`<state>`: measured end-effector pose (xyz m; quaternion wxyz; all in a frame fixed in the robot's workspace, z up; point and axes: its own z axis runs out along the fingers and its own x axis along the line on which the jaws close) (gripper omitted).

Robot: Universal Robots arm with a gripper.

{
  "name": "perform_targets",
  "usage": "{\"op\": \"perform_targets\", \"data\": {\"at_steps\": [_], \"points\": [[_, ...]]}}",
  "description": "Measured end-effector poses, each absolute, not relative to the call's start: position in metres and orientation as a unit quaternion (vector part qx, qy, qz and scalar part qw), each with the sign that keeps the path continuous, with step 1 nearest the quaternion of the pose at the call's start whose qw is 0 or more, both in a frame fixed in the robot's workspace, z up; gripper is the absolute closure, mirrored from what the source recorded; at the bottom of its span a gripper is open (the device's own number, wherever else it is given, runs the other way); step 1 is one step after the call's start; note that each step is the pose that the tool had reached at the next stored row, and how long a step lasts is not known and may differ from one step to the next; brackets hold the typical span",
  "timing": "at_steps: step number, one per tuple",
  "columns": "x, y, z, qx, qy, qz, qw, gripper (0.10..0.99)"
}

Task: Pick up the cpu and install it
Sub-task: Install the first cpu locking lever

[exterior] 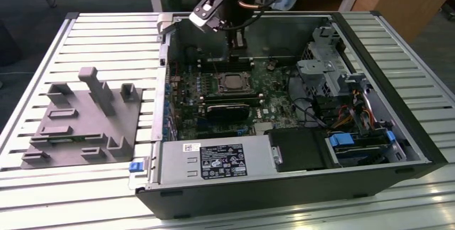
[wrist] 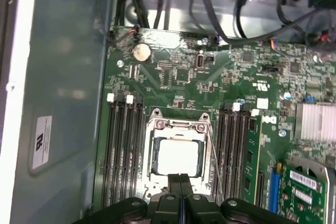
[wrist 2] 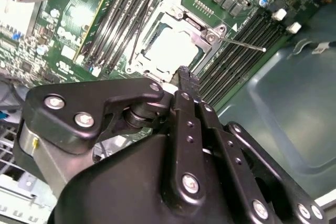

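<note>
The cpu (wrist: 178, 156), a pale silvery square, lies flat inside the metal-framed socket (wrist: 153, 129) on the green motherboard; it is also seen as the cpu (wrist 2: 170, 46) and the cpu (exterior: 233, 83). My gripper (wrist: 181, 181) hangs just above the socket's edge, its two black fingers pressed together with nothing between them. In the second wrist view the gripper (wrist 2: 185, 75) tips sit beside the socket's corner, apart from the chip. In the exterior view the gripper (exterior: 238, 46) is inside the open computer case, above the socket and toward the back wall.
Memory slots (wrist: 125, 150) flank the socket, and a thin lever wire (wrist 2: 242, 43) sticks out beside it. A grey tray (exterior: 85, 118) with upright blocks lies at the exterior view's left. Power supply (exterior: 213, 162) and drive cage (exterior: 331, 73) crowd the case.
</note>
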<state>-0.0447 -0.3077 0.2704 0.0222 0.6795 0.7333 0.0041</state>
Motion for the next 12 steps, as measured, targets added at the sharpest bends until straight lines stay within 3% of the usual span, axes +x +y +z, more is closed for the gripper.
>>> {"op": "perform_targets", "data": {"at_steps": [12], "points": [[-0.0446, -0.3077, 0.2703, 0.646, 0.763, 0.005, 0.022, 0.98]]}}
